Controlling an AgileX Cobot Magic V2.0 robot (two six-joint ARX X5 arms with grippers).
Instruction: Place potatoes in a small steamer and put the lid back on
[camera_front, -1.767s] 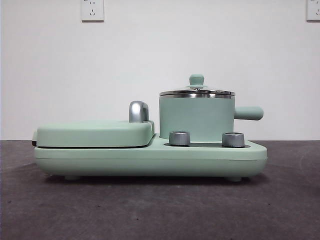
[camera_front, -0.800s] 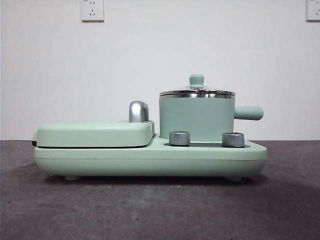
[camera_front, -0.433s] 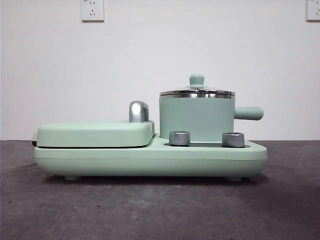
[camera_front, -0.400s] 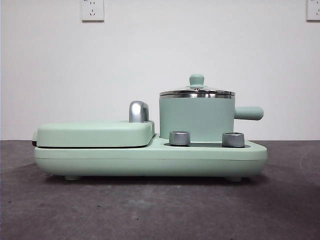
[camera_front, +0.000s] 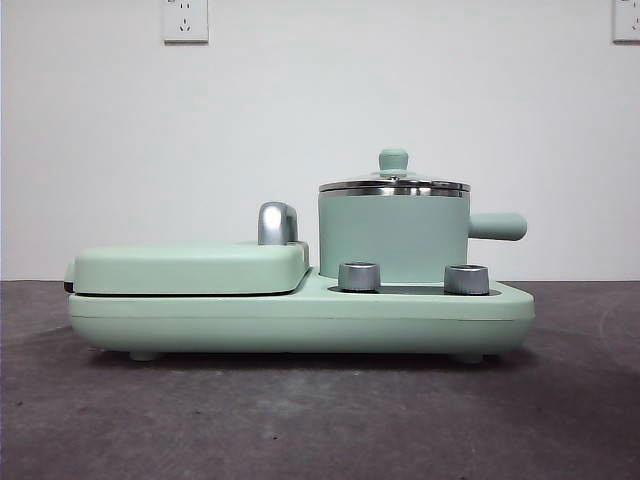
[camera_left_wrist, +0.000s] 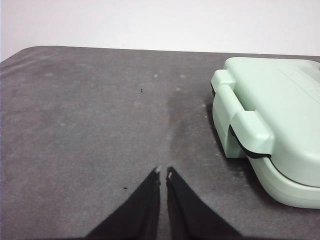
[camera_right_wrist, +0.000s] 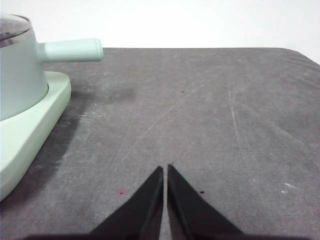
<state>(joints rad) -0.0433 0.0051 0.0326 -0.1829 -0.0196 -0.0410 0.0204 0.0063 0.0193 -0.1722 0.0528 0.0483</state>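
The small steamer (camera_front: 393, 237), a mint-green pot with a steel rim and side handle, stands on the right half of the green appliance base (camera_front: 300, 320). The glass lid (camera_front: 394, 183) with its green knob rests on the pot. In the right wrist view the steamer (camera_right_wrist: 17, 70) and its handle show at the edge. No potatoes are in view. My left gripper (camera_left_wrist: 163, 173) is shut over bare table beside the griddle end. My right gripper (camera_right_wrist: 165, 169) is shut over bare table beside the steamer end. Neither gripper shows in the front view.
A flat mint-green griddle cover (camera_front: 190, 267) with a chrome handle (camera_front: 277, 222) takes up the base's left half, also seen as the griddle cover (camera_left_wrist: 270, 115). Two steel dials (camera_front: 359, 277) sit on the base in front of the pot. The dark grey table (camera_front: 320, 420) spreads all around.
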